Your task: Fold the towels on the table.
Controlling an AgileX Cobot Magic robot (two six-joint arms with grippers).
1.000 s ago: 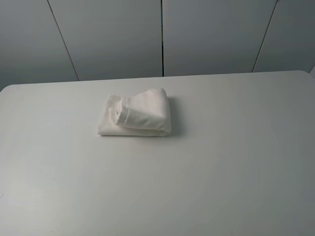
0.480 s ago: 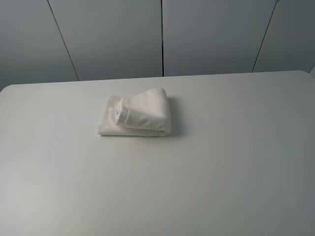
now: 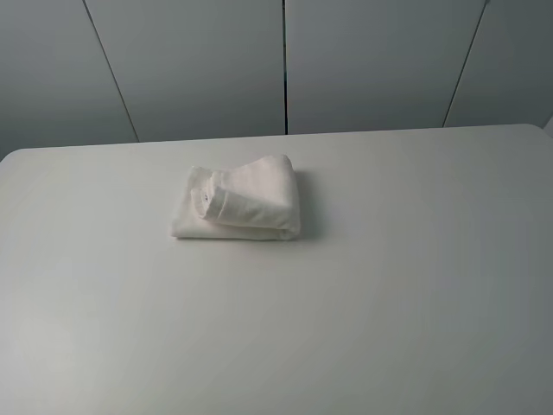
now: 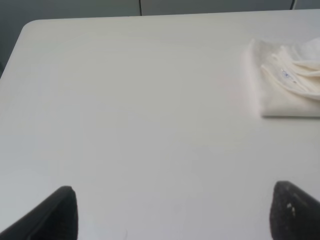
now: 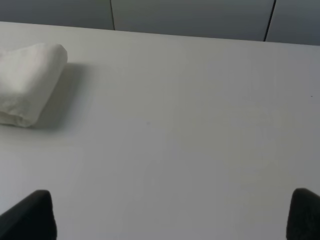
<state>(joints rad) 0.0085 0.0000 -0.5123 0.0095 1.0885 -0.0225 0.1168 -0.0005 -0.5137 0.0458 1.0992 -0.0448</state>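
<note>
Bench [image 3: 415,285] stretched wide and white, with the towel [image 3: 239,206] lying toward its far side, left of centre, already folded into a thick bundle, label [image 4: 285,75] showing. Folding looked essentially finished. Both sets of jaws stood spread wide over bare surface, holding nothing.

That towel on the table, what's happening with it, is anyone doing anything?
Nothing is touching it now. The white towel lies folded into a small bundle on the table, its label facing up. The left gripper and right gripper both hang open over bare tabletop, well short of the towel.
</note>
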